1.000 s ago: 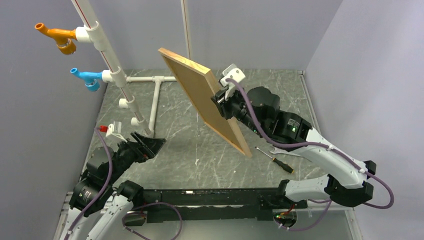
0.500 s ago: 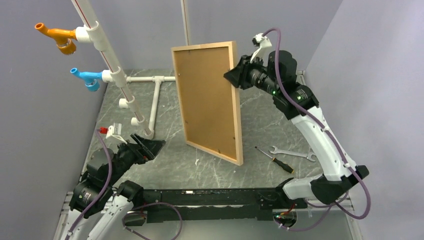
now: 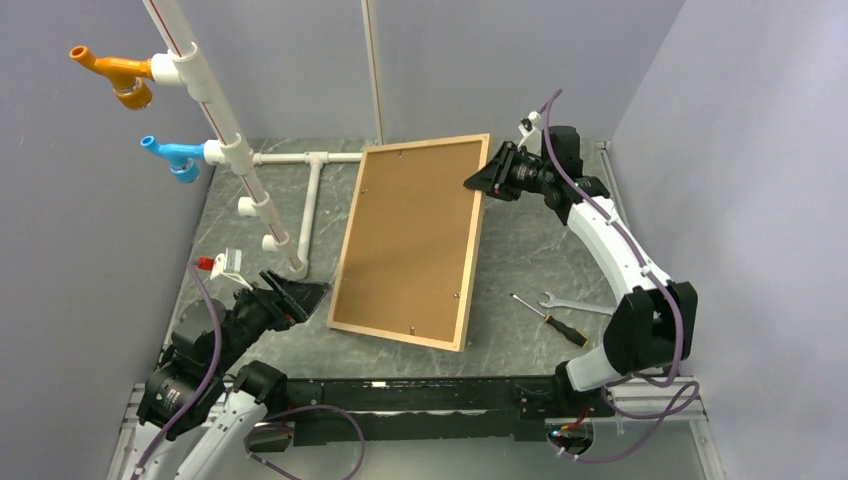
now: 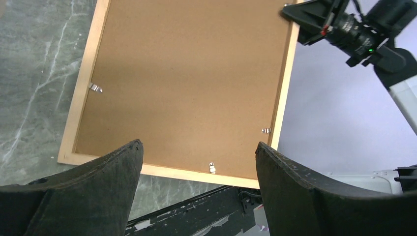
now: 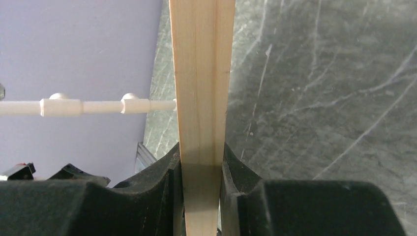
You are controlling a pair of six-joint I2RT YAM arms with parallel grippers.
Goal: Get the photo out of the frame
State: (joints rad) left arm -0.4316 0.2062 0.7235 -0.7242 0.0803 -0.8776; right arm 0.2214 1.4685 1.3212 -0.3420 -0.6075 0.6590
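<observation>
The frame (image 3: 395, 337), thin light wood, leans tilted over the table with its back turned up. The photo's plain brown back (image 3: 410, 240) fills it; the printed side is hidden underneath. My right gripper (image 3: 474, 184) is shut on the frame's far right corner, and in the right wrist view its fingers (image 5: 231, 169) press both faces of the wood moulding (image 5: 201, 73). My left gripper (image 3: 310, 293) hangs open just off the frame's near left corner. In the left wrist view the open left gripper (image 4: 196, 144) looks across the brown back (image 4: 187, 73), touching nothing.
Small metal clips (image 4: 212, 167) hold the back in along the frame's inner edge. A white pipe structure (image 3: 245, 160) with orange (image 3: 115, 72) and blue (image 3: 172, 155) fittings stands at the left. A screwdriver (image 3: 550, 320) and a wrench (image 3: 580, 305) lie at the right front.
The right arm has swung the frame from on edge and lifted to leaning low, back up, its near edge down by the table. The left arm has not moved.
</observation>
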